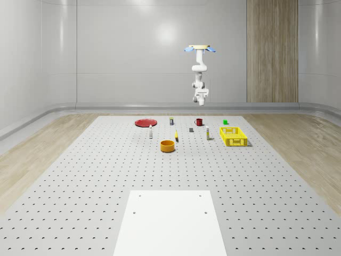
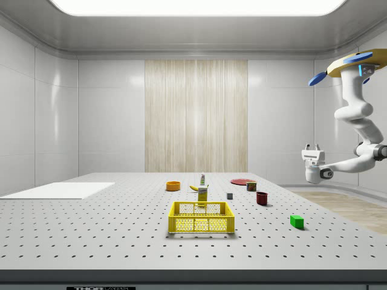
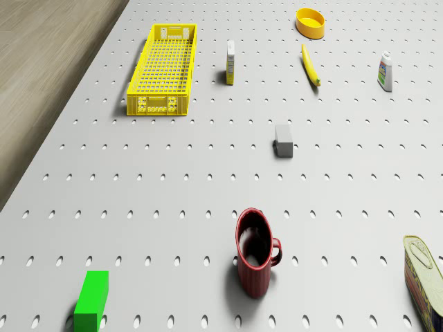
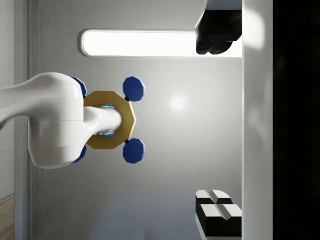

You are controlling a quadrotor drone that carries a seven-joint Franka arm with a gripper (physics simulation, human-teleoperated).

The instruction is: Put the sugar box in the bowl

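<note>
The white panel [image 1: 170, 221] lies flat on the perforated table [image 1: 80, 181], nearest the whole-scene camera and well short of the yellow crate [image 1: 233, 136], which I take as my reference. The orange bowl [image 1: 168, 145] sits off to the whole-scene view's left of the crate and slightly nearer the camera; nothing is in it. The sugar box [image 1: 206, 133] stands upright on the table just beside the crate's long side, on the bowl side, apart from both the crate and the bowl. In the drone view the sugar box [image 3: 230, 62] shows a narrow white and yellow face. The banana [image 1: 176, 136] lies between the sugar box and the bowl. The small bottle [image 1: 151, 132] stands farther from the crate than the bowl does. The grey block [image 1: 191, 129] lies just beyond the sugar box. Behind the crate I log a far row: the green block [image 1: 225, 122] closest to it, then the red mug [image 1: 199, 122], the can [image 1: 171, 121] and the red plate [image 1: 145, 122], farthest from it. The drone [image 1: 200, 48] hovers high, past that far row and about over the table's far edge. Its arm [image 2: 363, 130] hangs down and bends back toward the crate. The gripper [image 2: 312, 148] is well above the table, pointing upward, fingers spread wide and holding nothing. The wrist view confirms the gripper [image 4: 210, 125] spread, with the drone's underside beyond it.
</note>
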